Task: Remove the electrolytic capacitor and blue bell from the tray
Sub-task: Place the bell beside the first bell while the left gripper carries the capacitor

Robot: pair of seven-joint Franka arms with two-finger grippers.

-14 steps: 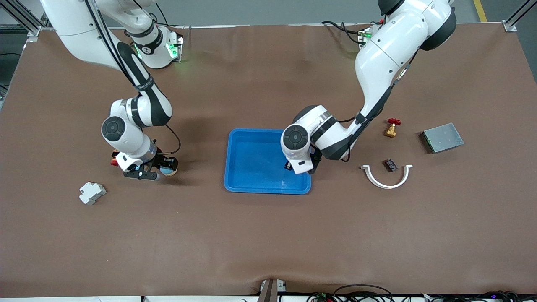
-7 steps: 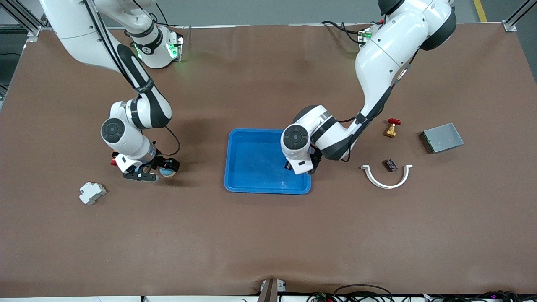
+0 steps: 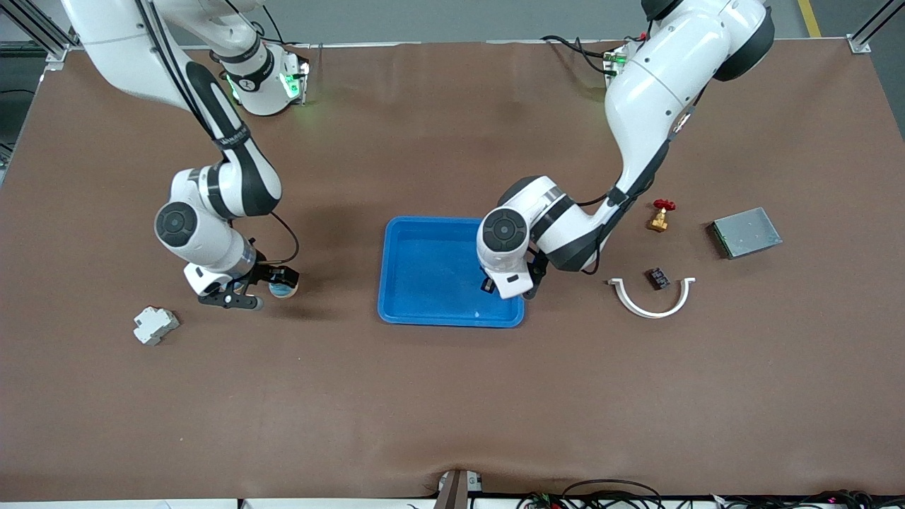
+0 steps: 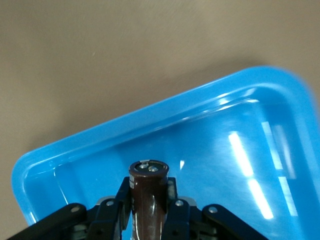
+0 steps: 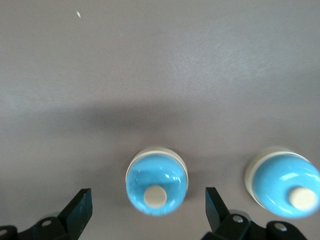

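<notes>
Even overhead light is falling on the matte brown table (image 3: 452, 396) — soft shadows are pooling under both arms, white streaks are glaring in the glossy blue plastic tray (image 4: 280, 100).

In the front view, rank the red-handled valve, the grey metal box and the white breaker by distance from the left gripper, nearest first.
Measured from the left gripper, shut on the capacitor over the blue tray:
1. Red-handled valve, toward the left arm's end.
2. Grey metal box, further toward that end.
3. White breaker, at the right arm's end.
</notes>
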